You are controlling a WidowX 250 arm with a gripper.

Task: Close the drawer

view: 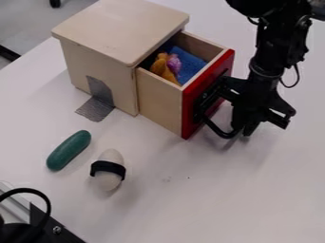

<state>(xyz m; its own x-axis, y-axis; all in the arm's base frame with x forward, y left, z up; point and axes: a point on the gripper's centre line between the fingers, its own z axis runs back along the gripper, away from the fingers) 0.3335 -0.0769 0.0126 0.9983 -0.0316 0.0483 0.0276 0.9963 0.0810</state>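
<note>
Beside the open red-fronted drawer (160,100) hang the fingers (245,130), clenched or released I cannot tell.

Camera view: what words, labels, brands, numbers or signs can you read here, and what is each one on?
None that can be read: no text shows on the wooden box, the red drawer front or the green object.
The faint specks on the table are too small to make out.

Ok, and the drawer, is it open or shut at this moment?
Open: the drawer sticks out of the box, and cloths show inside.
</note>
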